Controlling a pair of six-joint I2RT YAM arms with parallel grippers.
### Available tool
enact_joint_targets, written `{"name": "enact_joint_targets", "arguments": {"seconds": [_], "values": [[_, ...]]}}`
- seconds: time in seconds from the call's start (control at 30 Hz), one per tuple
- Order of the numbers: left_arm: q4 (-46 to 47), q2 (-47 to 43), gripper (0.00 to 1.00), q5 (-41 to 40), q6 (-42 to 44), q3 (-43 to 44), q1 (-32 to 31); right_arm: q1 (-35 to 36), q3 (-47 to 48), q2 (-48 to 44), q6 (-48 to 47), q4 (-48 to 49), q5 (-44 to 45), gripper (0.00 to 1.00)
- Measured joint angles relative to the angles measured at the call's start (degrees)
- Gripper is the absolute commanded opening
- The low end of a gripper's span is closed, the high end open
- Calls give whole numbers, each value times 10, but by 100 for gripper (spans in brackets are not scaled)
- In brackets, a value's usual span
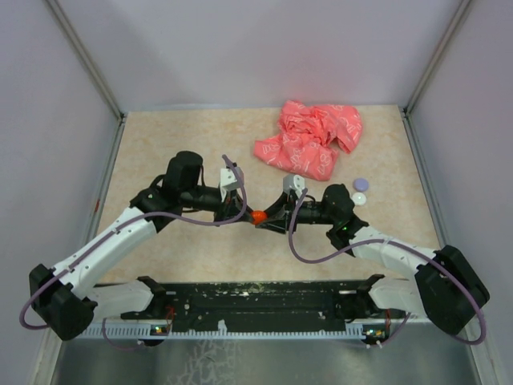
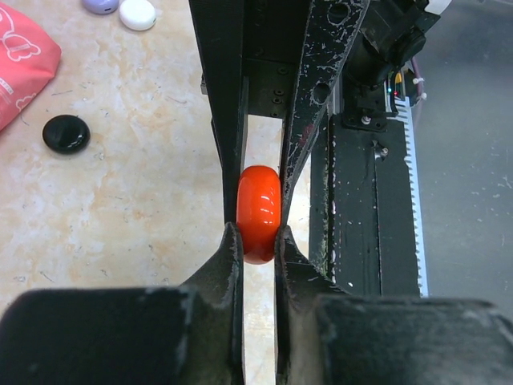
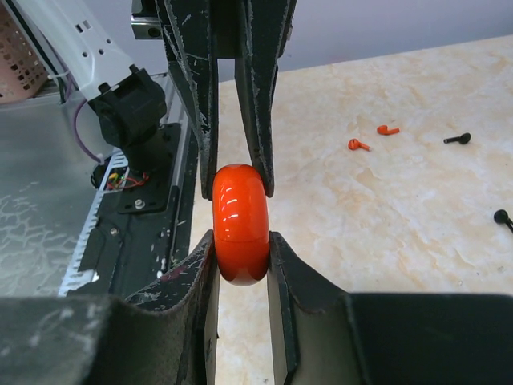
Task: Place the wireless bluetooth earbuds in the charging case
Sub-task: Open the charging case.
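A closed glossy orange charging case [image 1: 258, 216] stands on edge above the table, with a gripper at each end. My left gripper [image 2: 258, 237] is starting to open on the case [image 2: 259, 212], and my right gripper [image 3: 240, 245] is shut on it [image 3: 240, 223] from the opposite end. Two tiny orange earbuds [image 3: 358, 144] [image 3: 388, 129] and two black earbuds [image 3: 457, 139] [image 3: 502, 216] lie loose on the table beyond the case in the right wrist view. I cannot make them out in the top view.
A crumpled pink bag [image 1: 309, 140] lies at the back. A pale purple disc [image 1: 360, 183] and a white disc [image 1: 358, 197] sit beyond my right arm. A black disc [image 2: 66, 134] lies near the bag. The black base rail [image 1: 264, 297] runs along the near edge.
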Motion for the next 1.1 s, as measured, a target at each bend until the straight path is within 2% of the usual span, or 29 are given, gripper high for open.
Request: {"name": "enact_joint_targets", "arguments": {"seconds": [0.23, 0.47, 1.1], "values": [[26, -10, 30, -20, -15, -18, -1, -1, 0, 0, 3, 0, -3, 0], [56, -12, 39, -37, -46, -30, 1, -5, -1, 0, 9, 8, -1, 0], [101, -17, 47, -50, -115, -48, 37, -8, -10, 30, 42, 60, 2, 0]]}}
